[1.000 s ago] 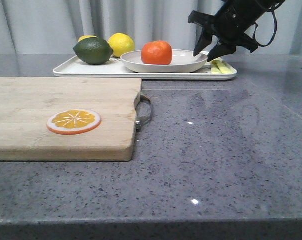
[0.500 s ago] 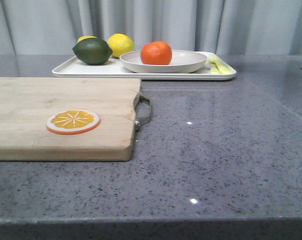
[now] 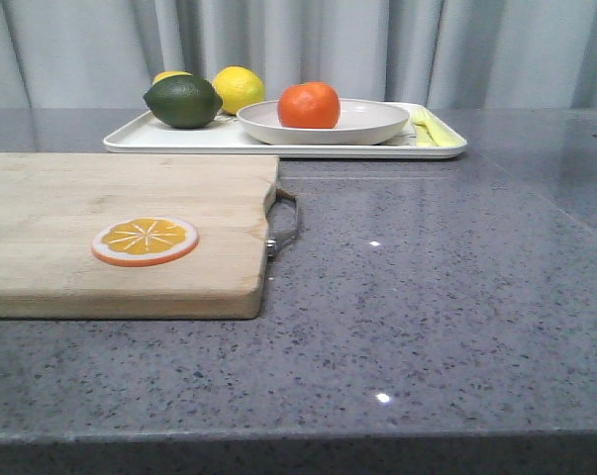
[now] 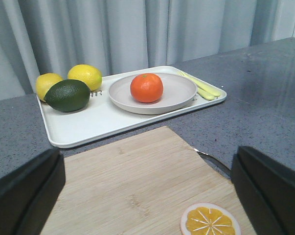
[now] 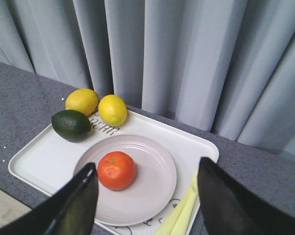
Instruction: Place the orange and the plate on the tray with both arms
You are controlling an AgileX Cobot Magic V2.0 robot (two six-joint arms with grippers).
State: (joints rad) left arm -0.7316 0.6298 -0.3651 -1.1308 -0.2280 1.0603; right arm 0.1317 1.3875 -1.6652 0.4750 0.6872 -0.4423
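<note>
The orange (image 3: 309,105) sits on the off-white plate (image 3: 372,124), and the plate rests on the white tray (image 3: 179,141) at the back of the table. Neither gripper shows in the front view. In the left wrist view the orange (image 4: 146,87) lies on the plate (image 4: 179,90) on the tray (image 4: 83,125); my left gripper (image 4: 147,196) is open and empty above the cutting board. In the right wrist view my right gripper (image 5: 147,205) is open and empty above the plate (image 5: 152,183) with the orange (image 5: 116,170) on the tray (image 5: 39,161).
On the tray lie a dark green avocado (image 3: 183,100), two lemons (image 3: 239,88) and a yellow-green mark (image 3: 434,130). A wooden cutting board (image 3: 100,188) with a metal handle (image 3: 286,223) fills the front left and bears an orange slice disc (image 3: 145,240). Grey curtains hang behind.
The right gripper, open beside the plate's right rim a second ago, has left the front view. The orange, plate and tray have not moved.
</note>
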